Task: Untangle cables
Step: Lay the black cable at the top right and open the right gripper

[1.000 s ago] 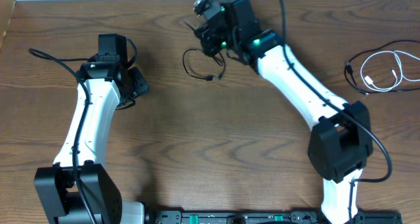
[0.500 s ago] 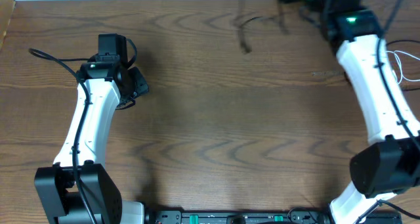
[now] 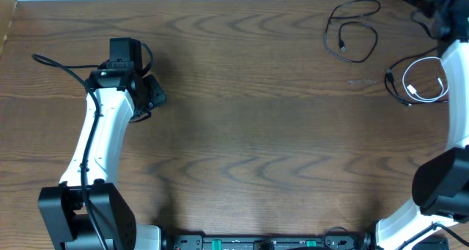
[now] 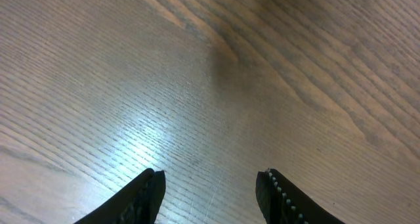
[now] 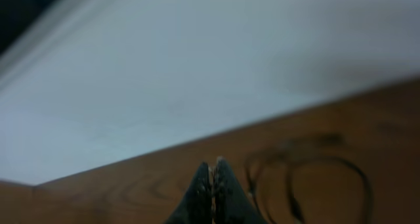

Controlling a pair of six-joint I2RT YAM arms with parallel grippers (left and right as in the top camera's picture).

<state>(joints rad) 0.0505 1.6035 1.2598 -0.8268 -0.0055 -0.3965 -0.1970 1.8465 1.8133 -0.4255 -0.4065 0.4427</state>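
Observation:
A thin black cable (image 3: 352,31) lies in loose loops at the table's far right; both ends lie short of the top edge, where my right arm (image 3: 456,74) reaches out of the overhead view. In the right wrist view the right gripper (image 5: 213,163) is shut, and the blurred loops of that black cable (image 5: 308,178) trail just right of its tips. A white cable (image 3: 429,80) is coiled by the right edge with another black cable (image 3: 396,81) curled round it. My left gripper (image 4: 211,175) stands open over bare wood, far off at the left (image 3: 150,96).
The wooden table (image 3: 242,133) ends at a pale wall along the far edge (image 5: 197,66), close behind the right gripper. The left arm (image 3: 102,133) lies along the left side. A black bar (image 3: 264,243) runs along the front edge.
My right arm has swung from the table's far middle to the far right corner, carrying the black cable with it. The left arm has not moved.

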